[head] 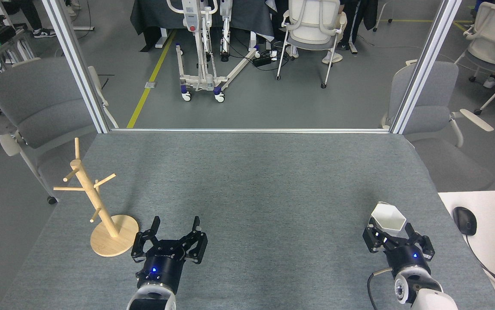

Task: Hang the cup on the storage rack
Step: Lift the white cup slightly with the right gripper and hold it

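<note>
The cup sits between the fingers of the right end effector, which closes on its lower part, near the desk's right front corner. This arm reaches forward from the bottom edge. The left end effector points forward with fingers spread wide, empty, just beside the round base of the storage rack. No writing can be read.

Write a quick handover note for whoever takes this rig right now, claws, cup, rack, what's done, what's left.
Left claw: open, empty, beside the storage rack base.
Right claw: fingers on either side of the cup; whether they are closed on it cannot be told.
Cup: near right of the table, rim up.
Rack: upright, near left, pegs bare.
Done: nothing hung.
Left: carry the cup across and hang it on a peg.
</note>
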